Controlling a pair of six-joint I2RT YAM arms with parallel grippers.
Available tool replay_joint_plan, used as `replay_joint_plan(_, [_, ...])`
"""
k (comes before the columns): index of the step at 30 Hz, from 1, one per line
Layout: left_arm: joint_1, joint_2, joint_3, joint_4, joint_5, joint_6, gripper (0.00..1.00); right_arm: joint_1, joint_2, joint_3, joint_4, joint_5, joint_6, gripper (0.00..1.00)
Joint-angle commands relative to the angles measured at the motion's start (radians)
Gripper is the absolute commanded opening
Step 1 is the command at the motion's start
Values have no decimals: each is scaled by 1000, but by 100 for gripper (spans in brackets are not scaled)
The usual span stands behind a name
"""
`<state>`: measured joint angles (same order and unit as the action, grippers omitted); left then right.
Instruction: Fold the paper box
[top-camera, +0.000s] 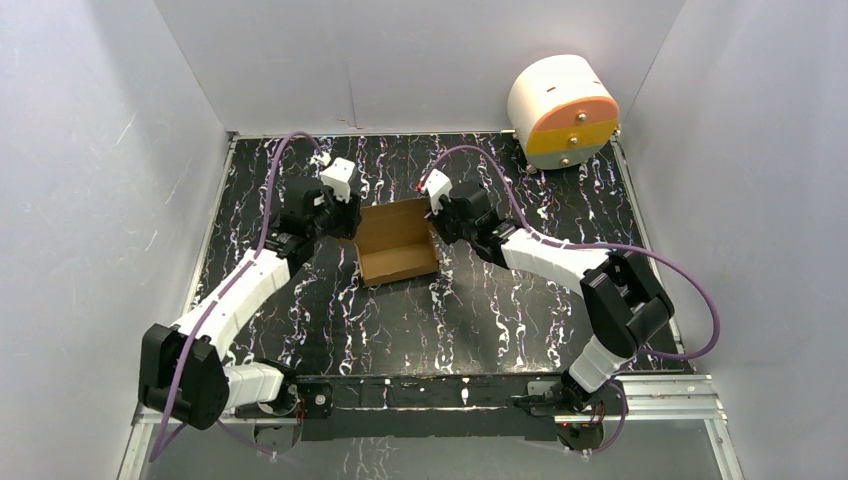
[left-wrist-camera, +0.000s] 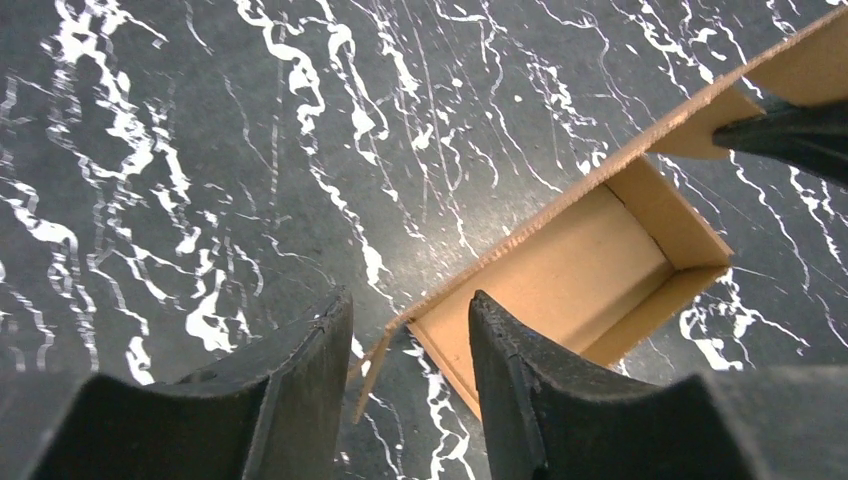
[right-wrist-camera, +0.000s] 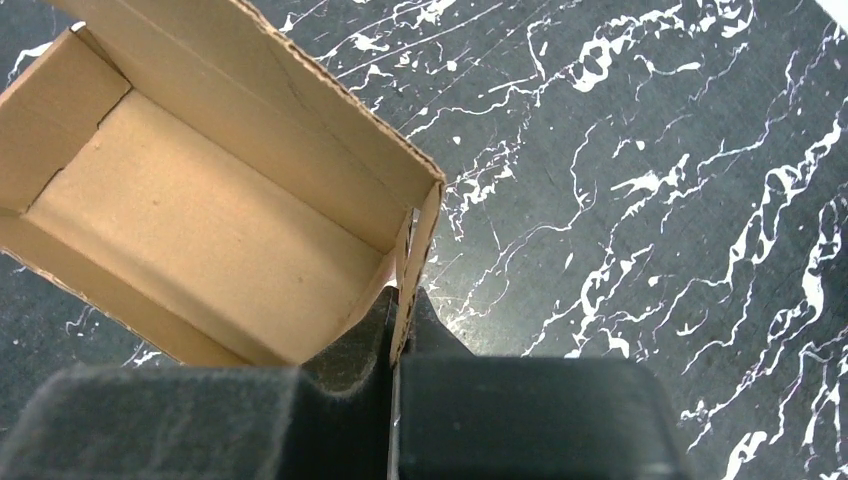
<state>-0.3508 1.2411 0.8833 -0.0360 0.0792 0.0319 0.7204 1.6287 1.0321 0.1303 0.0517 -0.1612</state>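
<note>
Two grippers at box: right gripper pinching end wall; left gripper spread, straddling opposite corner. Box well apart from table edges; far end cut off, left wrist view

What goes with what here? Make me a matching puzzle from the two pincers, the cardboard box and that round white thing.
Things:
1. left pincer
2. right pincer
3. paper box
4. white cylinder

States or places:
A. at the far right corner
B. clamped shut on a box wall
C. brown, open at the top
D. open, a box corner between its fingers

Pairs: 1-D, 2-B, 3-C, 4-A.
</note>
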Motion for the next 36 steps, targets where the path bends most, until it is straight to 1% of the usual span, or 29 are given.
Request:
replay_joint_plan(1, [2, -13, 84, -124, -57, 126, 46, 0, -17, 25, 15, -57, -111, 3])
replay_joint_plan(3, [13, -3, 95, -157, -57, 169, 48, -7, -21, 18, 13, -83, -133, 3])
replay_joint_plan(4, [25, 0, 98, -170, -30, 188, 48, -13, -22, 16, 8, -100, -144, 3])
replay_joint_plan(8, [114, -5, 95, -206, 209, 264, 48, -36, -20, 25, -19, -144, -172, 3])
replay_joint_plan(10, [146, -14, 82, -201, 283, 293, 49, -47, -17, 27, -31, -157, -184, 3])
replay_joint_plan(12, [162, -12, 67, -206, 328, 339, 49, -54, -18, 26, -37, -167, -198, 3])
replay_joint_plan(15, [168, 11, 70, -214, 339, 372, 49, -63, -25, 27, -39, -187, -211, 3])
replay_joint_plan(23, [193, 120, 95, -152, 360, 402, 47, -70, -47, 28, -42, -244, -230, 3])
replay_joint_plan(25, [201, 149, 111, -168, 379, 410, 46, -72, -51, 26, -43, -246, -233, 3])
replay_joint_plan(30, [207, 179, 118, -165, 389, 416, 41, -72, -56, 19, -38, -243, -234, 3])
replay_joint_plan(32, [208, 181, 116, -157, 399, 414, 37, -72, -56, 20, -35, -247, -229, 3])
replay_joint_plan(36, [208, 191, 121, -153, 439, 380, 21, -73, -47, 34, -33, -240, -184, 3])
